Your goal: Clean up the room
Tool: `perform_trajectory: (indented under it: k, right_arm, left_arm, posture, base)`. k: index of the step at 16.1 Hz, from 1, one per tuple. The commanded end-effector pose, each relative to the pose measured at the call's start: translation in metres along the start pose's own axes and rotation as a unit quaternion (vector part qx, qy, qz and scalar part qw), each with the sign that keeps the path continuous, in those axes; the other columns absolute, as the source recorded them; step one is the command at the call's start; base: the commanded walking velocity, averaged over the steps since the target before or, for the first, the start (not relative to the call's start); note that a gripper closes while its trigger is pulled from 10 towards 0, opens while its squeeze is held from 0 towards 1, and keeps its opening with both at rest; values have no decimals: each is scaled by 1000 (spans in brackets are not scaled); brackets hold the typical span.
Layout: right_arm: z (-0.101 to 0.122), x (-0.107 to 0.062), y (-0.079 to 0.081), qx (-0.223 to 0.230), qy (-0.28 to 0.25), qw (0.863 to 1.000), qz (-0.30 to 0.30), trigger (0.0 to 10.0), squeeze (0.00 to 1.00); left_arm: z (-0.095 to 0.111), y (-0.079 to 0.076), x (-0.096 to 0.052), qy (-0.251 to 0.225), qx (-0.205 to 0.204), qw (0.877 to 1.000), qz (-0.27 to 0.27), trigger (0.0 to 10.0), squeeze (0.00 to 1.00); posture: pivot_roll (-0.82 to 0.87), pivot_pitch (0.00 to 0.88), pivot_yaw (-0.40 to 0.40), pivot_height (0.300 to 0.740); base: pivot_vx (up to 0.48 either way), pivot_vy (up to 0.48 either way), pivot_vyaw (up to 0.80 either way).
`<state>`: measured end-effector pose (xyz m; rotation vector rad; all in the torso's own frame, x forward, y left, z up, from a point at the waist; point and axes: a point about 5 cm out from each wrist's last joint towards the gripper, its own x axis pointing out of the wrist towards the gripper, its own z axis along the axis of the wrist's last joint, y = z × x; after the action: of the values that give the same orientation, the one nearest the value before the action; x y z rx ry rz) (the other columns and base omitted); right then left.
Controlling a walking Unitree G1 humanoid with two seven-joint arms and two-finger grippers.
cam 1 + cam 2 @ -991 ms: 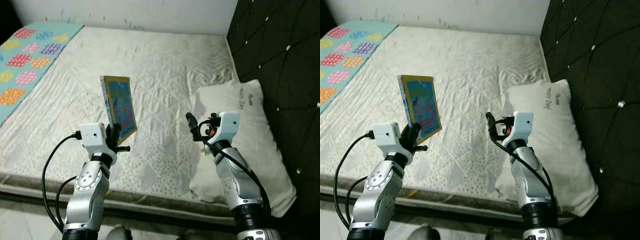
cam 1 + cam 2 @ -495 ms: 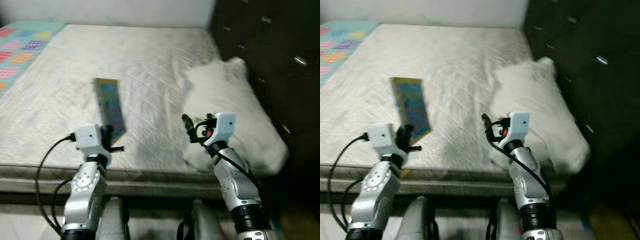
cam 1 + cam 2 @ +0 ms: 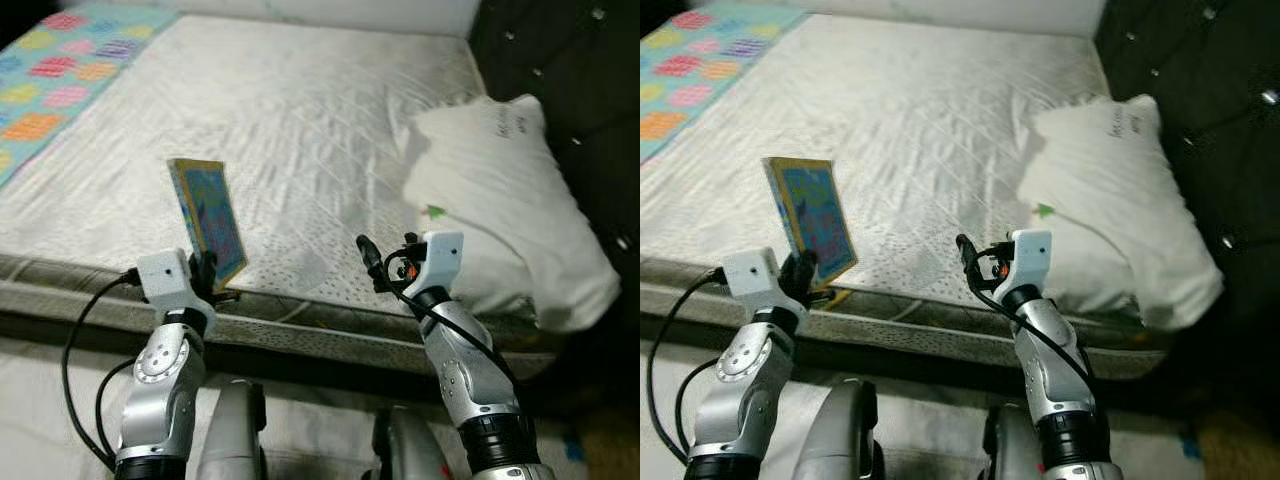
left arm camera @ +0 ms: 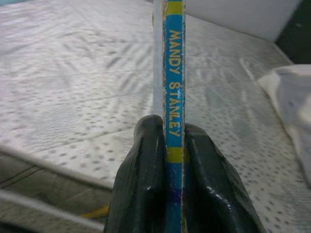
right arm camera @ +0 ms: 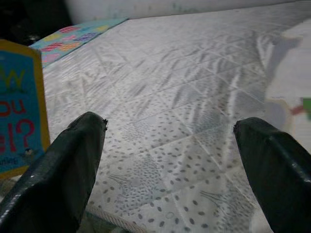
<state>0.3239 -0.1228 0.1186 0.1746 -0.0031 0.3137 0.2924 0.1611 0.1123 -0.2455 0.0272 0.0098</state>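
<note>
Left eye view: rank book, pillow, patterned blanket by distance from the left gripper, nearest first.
1. Book: clamped upright in the left gripper, over the bed's near edge.
2. Pillow: across the bed to the robot's right, by the dark headboard.
3. Patterned blanket: far left corner of the bed.

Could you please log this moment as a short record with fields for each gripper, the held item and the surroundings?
left gripper: shut on the book, held upright above the bed's near edge
book: blue cover, yellow border, spine reads MANDY STANLEY
right gripper: open, holding nothing, raised over the near edge
bed: white quilted cover
pillow: white, lying beside the dark headboard
blanket: patterned, on the bed's far left
</note>
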Motion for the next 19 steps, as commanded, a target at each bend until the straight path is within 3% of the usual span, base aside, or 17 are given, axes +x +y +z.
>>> perform_trajectory:
  k: [1,8,19]
  right_arm:
    - [4,0,-1,-2,-8,1000,2,10000,0]
    - [4,-1,-1,-4,-5,1000,3,10000,0]
    - [4,0,0,-4,-6,1000,4,10000,0]
  left_arm:
    - [13,-7,2,-29,1,999,-16,10000,0]
    - [15,-12,1,-35,-17,998,-43,10000,0]
    - [15,-14,1,-36,-26,997,-58,10000,0]
  posture:
    - [8,162,-3,615]
    - [5,164,-1,615]
    - [4,169,-1,615]
  base:
    - [0,0,0]
    - [37,0,0]
    - [411,0,0]
